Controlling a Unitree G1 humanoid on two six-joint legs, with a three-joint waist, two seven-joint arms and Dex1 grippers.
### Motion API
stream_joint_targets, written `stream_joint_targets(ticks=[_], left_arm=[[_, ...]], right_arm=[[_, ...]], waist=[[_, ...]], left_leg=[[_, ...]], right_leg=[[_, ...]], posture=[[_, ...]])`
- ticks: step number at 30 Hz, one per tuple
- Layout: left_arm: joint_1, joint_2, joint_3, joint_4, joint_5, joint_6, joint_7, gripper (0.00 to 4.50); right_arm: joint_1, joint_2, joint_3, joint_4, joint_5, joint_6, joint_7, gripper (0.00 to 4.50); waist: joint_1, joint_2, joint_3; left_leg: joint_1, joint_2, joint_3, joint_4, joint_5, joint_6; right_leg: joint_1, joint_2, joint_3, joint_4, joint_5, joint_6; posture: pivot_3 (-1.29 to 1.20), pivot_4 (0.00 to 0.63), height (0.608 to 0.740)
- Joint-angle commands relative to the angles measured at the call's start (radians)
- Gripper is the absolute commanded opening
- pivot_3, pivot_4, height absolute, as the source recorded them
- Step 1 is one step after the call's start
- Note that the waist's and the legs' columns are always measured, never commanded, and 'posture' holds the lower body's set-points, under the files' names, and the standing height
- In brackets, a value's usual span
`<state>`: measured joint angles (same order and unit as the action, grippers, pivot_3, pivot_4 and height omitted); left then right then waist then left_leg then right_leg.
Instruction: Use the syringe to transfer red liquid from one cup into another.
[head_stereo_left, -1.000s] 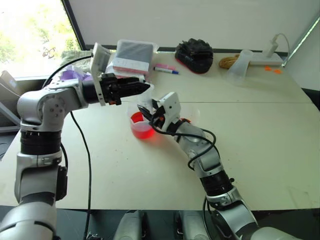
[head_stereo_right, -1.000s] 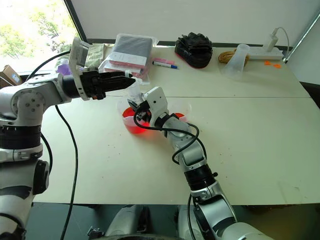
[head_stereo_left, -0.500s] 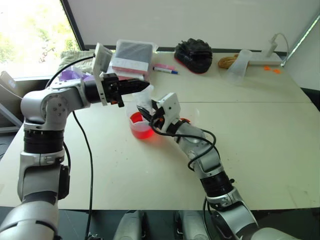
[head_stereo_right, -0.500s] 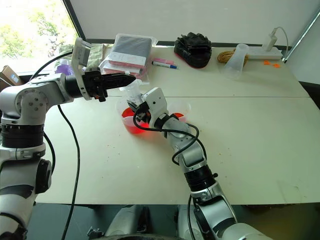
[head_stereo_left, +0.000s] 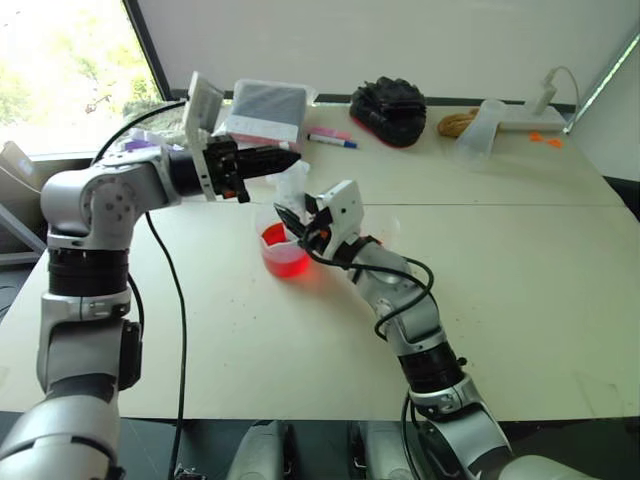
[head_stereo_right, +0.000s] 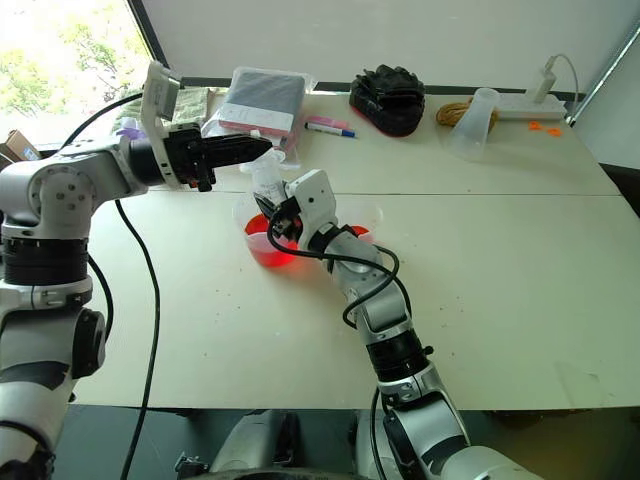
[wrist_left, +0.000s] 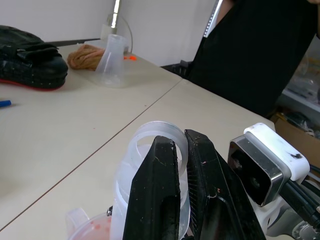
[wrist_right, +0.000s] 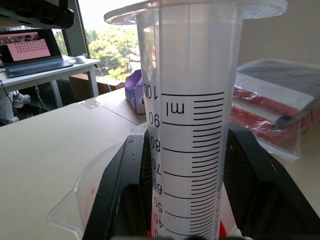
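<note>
1. The right gripper (wrist_right: 192, 200) is clamped on the barrel of the syringe (wrist_right: 192, 115), holding it upright over the large cup (head_stereo_left: 283, 250). Judged purpose: keep the tip in the red liquid (head_stereo_left: 285, 255) while the other arm works the plunger.
2. The left gripper (wrist_left: 182, 170) reaches in level from the worktop's left side. Its jaws are closed on the plunger (wrist_left: 160, 145) at the syringe's top. The grip suits drawing the plunger upward to fill the barrel.
3. The large cup stands near the middle of the worktop, directly under the syringe. The small cup (head_stereo_right: 362, 222) stands just beside it, behind the right arm, ready to receive.
4. The right wrist view alone shows the printed scale on the barrel and red at its lowest visible part. How far the barrel is filled cannot be read.
5. The left wrist view alone shows the ribbed plunger pinched between the fingers (wrist_left: 155, 200), and a person in dark clothing standing off the worktop's edge.
6. The head views alone show both cups together. A beaker (head_stereo_left: 478, 128), a pen (head_stereo_left: 330, 140) and a black object (head_stereo_left: 390, 108) lie along the far edge, uninvolved.
</note>
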<state>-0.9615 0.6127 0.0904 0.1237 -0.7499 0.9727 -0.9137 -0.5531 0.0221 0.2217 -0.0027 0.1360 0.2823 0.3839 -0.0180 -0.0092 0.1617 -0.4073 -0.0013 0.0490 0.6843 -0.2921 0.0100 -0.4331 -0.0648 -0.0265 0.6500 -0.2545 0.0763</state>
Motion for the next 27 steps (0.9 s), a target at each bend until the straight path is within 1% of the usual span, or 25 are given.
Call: stream_joint_targets(ticks=[1,27], left_arm=[[-0.074,0.016,0.052,0.008,0.015,-0.051,0.018,0.04],[-0.107,0.015,0.055,0.037,0.024,-0.065,0.005,0.04]], right_arm=[[0.006,0.012,0.02,-0.027,0.009,0.008,0.016,1.34],[0.03,0.019,0.039,-0.053,0.017,0.038,0.02,1.34]], waist=[[0.0,0.0,0.0],[0.0,0.0,0.0]], left_leg=[[0.0,0.0,0.0,0.0,0.0,0.0],[0.0,0.0,0.0,0.0,0.0,0.0]], right_leg=[[0.0,0.0,0.0,0.0,0.0,0.0],[0.0,0.0,0.0,0.0,0.0,0.0]], posture=[[0.0,0.15,0.74],[0.0,0.15,0.74]])
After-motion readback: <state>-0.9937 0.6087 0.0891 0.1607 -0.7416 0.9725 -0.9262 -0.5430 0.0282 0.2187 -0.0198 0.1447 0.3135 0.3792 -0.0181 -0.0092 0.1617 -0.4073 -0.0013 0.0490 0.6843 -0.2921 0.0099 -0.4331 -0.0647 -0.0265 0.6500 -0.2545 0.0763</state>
